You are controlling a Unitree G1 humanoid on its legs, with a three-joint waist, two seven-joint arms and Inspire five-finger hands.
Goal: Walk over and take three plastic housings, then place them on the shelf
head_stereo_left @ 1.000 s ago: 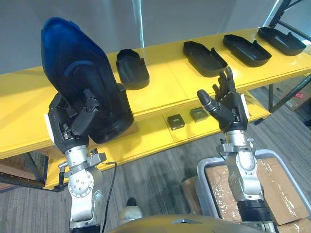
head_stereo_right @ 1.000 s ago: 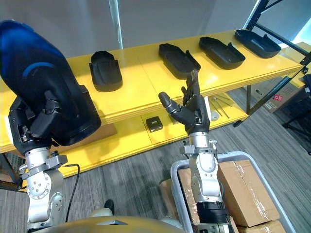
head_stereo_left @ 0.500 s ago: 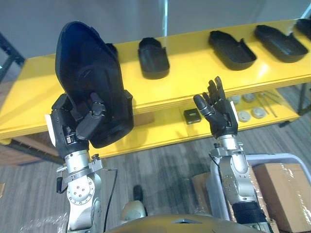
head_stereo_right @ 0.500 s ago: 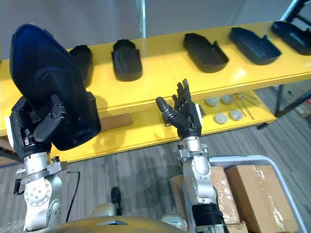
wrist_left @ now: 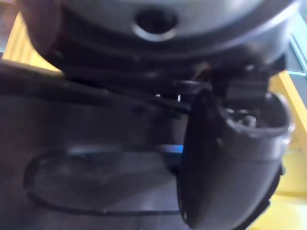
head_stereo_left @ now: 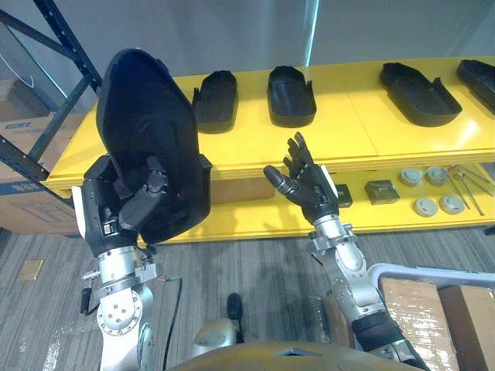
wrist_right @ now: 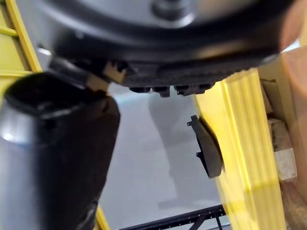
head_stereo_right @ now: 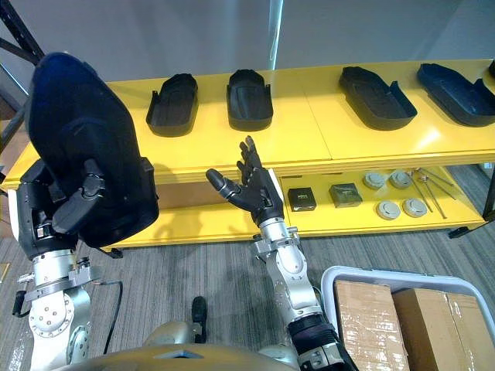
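Nearest, the left hand [head_stereo_left: 128, 205] has its fingers and thumb curled round a large black plastic housing [head_stereo_left: 147, 131]. The housing stands upright, rounded end uppermost, in front of the shelf [head_stereo_left: 348, 131] and clear of its boards. Also short of the shelf's front edge, the right hand [head_stereo_left: 309, 185] is raised with straight, spread fingers and carries nothing.

The step in hand looks like setting this housing down on the shelf, so the work is one of reach and tilt. The housing must go from upright to flat. It would be wise to tip it forward over the top board rather than over the floor in front, so that a slip lands it on the shelf. The free hand could steady the far end as it comes down.

Under the top board, the shelf's lower board carries small square blocks [head_stereo_left: 381, 191] and round discs [head_stereo_left: 425, 206]. The housing should pass well above these.

Farther back, a row of housings [head_stereo_left: 291, 94] lies on the top board, hollow sides up. Two sit close together toward the shelf's left part and others toward its right end. Between those groups the board is bare, and that gap seems the safest target, roomy enough by the look to lay the piece down without nudging a neighbour. The shelf's left end is partly hidden behind the held housing, so I cannot tell how much room lies there. Let go only once the housing rests flat.
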